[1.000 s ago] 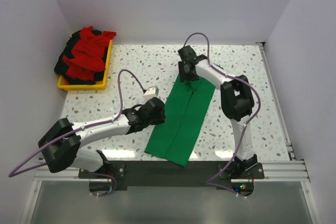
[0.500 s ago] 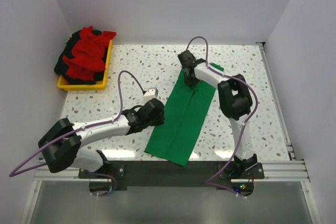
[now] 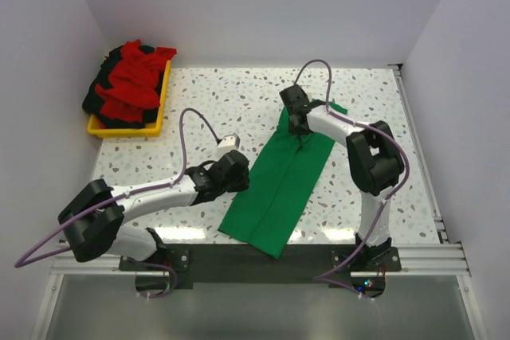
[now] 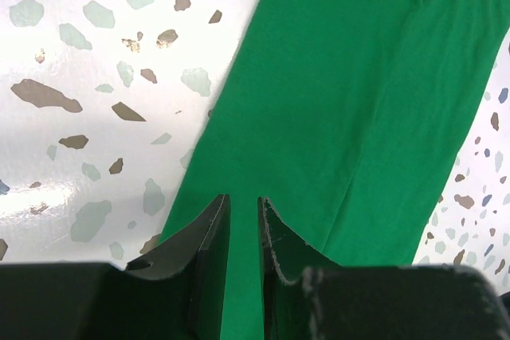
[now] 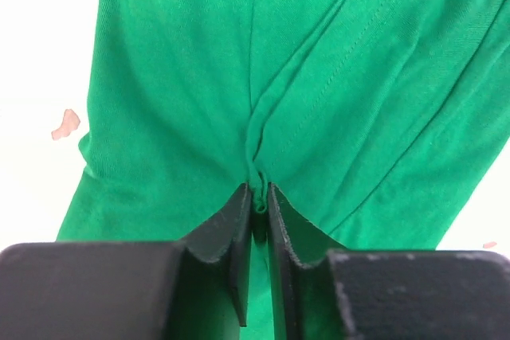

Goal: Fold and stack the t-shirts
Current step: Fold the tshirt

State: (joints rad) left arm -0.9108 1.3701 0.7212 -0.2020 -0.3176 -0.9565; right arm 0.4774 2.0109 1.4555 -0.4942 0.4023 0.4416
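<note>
At the far left of the speckled white terrazzo-patterned surface sits a shallow yellow plastic tray. It is heaped with crumpled red and black garments that spill over its rim.

Right of the tray, the left hand lies low over the left long edge of the plain green cotton t-shirt. Its two dark fingers stand almost together, with only a thin slit between them. Green cloth shows flat through that slit, and I cannot tell whether any of it is pinched.

The t-shirt is folded lengthwise into a long narrow strip that lies near the middle of the surface. It runs on a slant from the near edge, just left of centre, up and to the right. A straight fold line runs down its length, and the fabric lies mostly smooth.

At the strip's far end, the right hand is closed tight on the cloth. A small pucker of green fabric is gathered between its fingertips, with creases and a stitched hem fanning away from the pinch. One corner of the shirt sticks out to the right of this hand.
</note>
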